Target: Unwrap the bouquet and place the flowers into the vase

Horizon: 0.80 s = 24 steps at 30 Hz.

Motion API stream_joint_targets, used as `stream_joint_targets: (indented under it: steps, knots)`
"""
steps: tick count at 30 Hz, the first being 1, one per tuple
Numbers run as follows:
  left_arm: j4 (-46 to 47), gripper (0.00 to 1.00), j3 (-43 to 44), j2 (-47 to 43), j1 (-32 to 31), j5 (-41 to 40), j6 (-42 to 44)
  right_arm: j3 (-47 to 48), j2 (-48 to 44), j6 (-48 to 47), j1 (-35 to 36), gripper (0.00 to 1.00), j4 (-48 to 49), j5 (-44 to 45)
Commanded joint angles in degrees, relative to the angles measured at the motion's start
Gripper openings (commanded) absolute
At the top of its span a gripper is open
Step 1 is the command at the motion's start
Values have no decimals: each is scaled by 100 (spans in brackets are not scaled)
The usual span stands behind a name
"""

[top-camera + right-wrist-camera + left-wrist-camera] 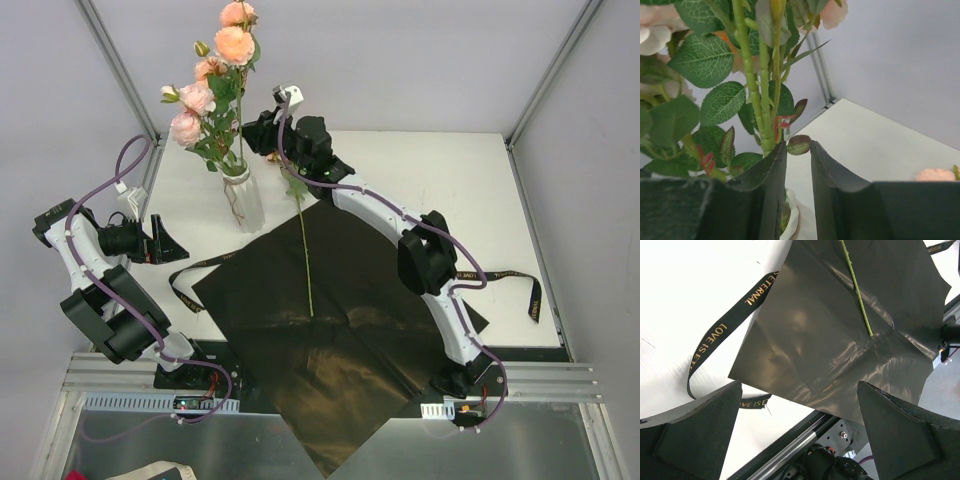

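One stem [306,260] is left to move: it lies loose on the black wrap [340,350], which is spread flat over the near part of the table [450,180], its ribbon [185,278] trailing off to the left. Beside that, the left gripper [160,245] hangs with fingers wide apart, holding nothing. Farther back, the right gripper [797,147] sits just beside the green stalks rising from the vase [243,205], fingers almost together with a thin slit between; whether they pinch anything I cannot tell. Several roses [215,85] stand in the vase already, so the unwrapping looks done
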Motion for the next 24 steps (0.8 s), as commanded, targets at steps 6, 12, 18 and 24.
stream_joint_targets:
  steps: [6,12,18,24]
  knots:
    - [-97,99,43,-14,136,57,193,-1126,-995,462,-223,36,706,-1341]
    - [-97,99,34,-32,162,57,210,-1348,-1128,22,-407,71,-1258,478]
    - [-97,99,78,12,162,101,167,-1005,-645,-189,-452,71,-2833,1234]
    - [-97,99,96,12,171,92,166,-161,67,-364,-469,68,-4082,1393]
